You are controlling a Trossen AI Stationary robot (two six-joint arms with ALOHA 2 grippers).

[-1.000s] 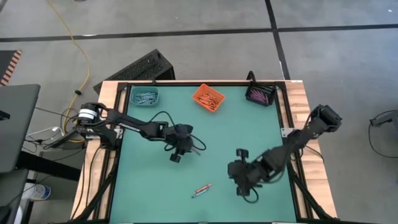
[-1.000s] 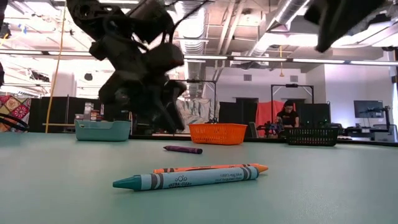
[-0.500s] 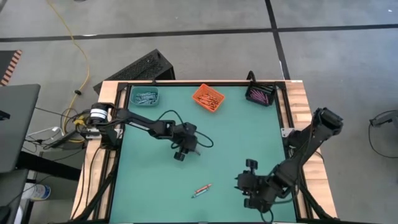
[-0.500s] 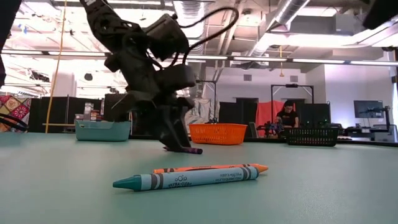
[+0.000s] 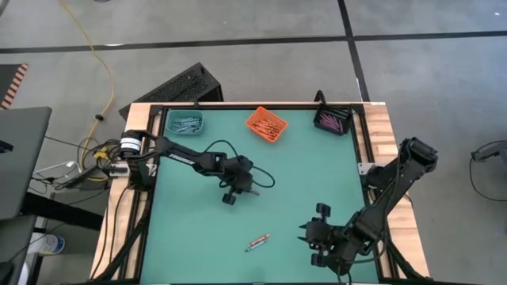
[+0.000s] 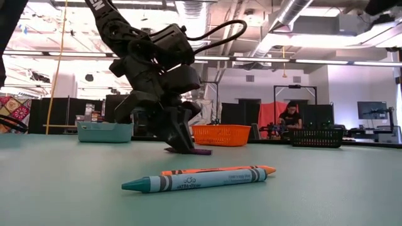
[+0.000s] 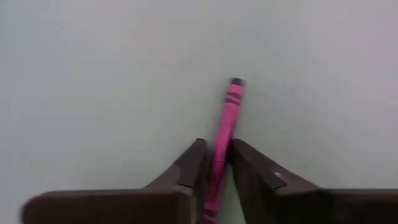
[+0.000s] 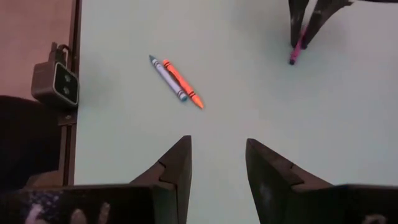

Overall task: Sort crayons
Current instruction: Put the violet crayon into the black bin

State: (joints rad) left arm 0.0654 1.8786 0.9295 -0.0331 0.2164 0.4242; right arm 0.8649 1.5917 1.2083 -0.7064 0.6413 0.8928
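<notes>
- Blue-grey crayon: wrapper print too small to read.
- Left gripper: fingers closed against pink crayon lying on table.
- Right gripper: jaws apart, empty.

- A grey concrete floor, crossed by dark lines, is seen around the table.
- Exposed ceiling ducts and strip lights are noted.
- A seated person is observed at the rear.

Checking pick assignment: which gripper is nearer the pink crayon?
Left. The left gripper is down on the pink crayon, its fingers closed on either side of it. The right gripper hangs open well away, toward the table's near right corner.
</notes>
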